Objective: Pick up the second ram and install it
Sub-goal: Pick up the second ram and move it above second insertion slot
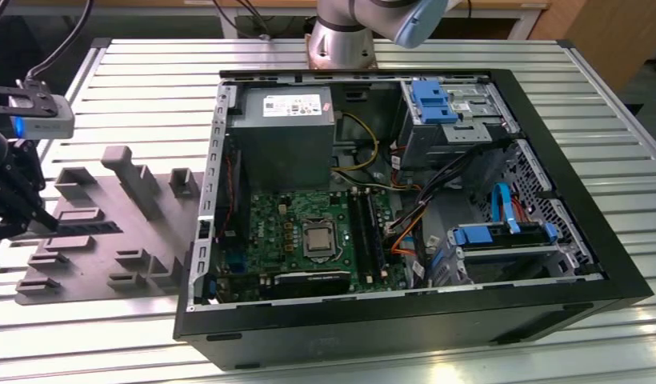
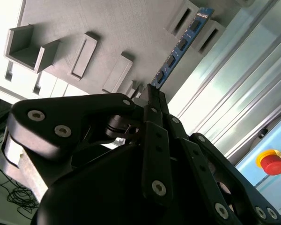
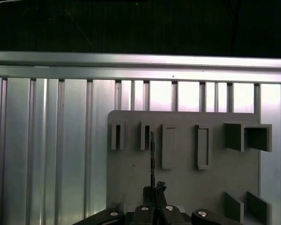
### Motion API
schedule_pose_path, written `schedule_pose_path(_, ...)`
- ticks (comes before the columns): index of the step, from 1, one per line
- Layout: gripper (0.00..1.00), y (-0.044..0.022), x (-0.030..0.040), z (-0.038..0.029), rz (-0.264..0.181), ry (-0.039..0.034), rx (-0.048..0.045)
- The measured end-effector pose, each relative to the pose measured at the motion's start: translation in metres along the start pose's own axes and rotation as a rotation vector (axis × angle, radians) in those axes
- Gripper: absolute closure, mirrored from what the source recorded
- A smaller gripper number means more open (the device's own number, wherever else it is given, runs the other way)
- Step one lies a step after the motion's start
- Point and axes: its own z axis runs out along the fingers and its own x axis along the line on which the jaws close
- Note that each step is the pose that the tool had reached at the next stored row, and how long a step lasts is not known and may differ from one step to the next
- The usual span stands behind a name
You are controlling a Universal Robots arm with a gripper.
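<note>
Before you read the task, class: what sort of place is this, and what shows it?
Probably a robotics lab bench set up for computer assembly: an open PC case lies on a slatted metal table, a robot arm's base stands behind it, and a red button sits nearby.

Looks like a robotics lab from my end; slatted alu bench [image 1: 146, 72], PC tower [image 1: 414, 320] w/ side off, arm base [image 1: 344, 44] on it, red e-stop btn [image 2: 273, 164].
</note>
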Motion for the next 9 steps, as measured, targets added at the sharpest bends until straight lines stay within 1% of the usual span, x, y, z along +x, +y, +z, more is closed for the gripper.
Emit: schedule_pose_path(9, 0.89, 0.0001, -0.0002, -0.0058, 0.0, 0.0, 0.0012)
